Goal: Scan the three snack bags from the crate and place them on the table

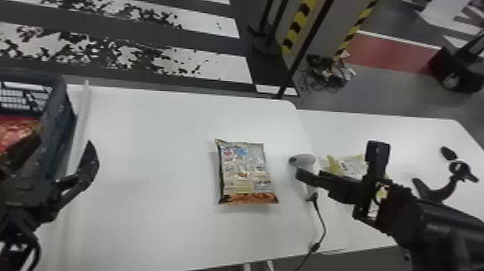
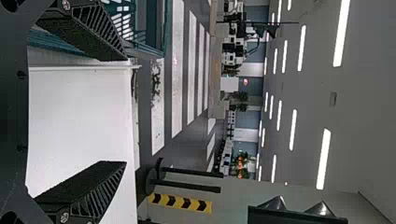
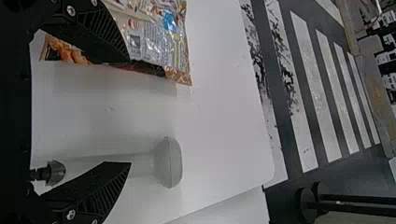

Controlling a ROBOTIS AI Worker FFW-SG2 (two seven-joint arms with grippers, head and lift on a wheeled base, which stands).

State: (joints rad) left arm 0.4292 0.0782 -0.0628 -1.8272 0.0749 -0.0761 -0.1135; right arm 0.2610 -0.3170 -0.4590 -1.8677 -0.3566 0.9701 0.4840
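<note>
A snack bag (image 1: 246,173) is being borne flat by the white table (image 1: 144,216), beside the scanner (image 1: 306,159). The left gripper (image 2: 124,111) and right gripper (image 3: 129,112) are being held with jaws apart. Its handle (image 1: 310,187) partly hidden, the scanner is probably being sought; centring is being advised before squeezing.

Crate (image 1: 57,111) cut off by the head view's left edge, its red contents (image 1: 16,130) blurred.

Have one plump snack bag (image 1: 245,173) lying flat on the white desk (image 1: 144,162), pale printed side up, orange at one end. Nearby, see a grey scanner (image 1: 304,159) lying down; past it, a partly hidden yellow-and-pale bag (image 1: 351,165). Find red packaging (image 1: 18,129) inside the dark crate (image 1: 57,119).
</note>
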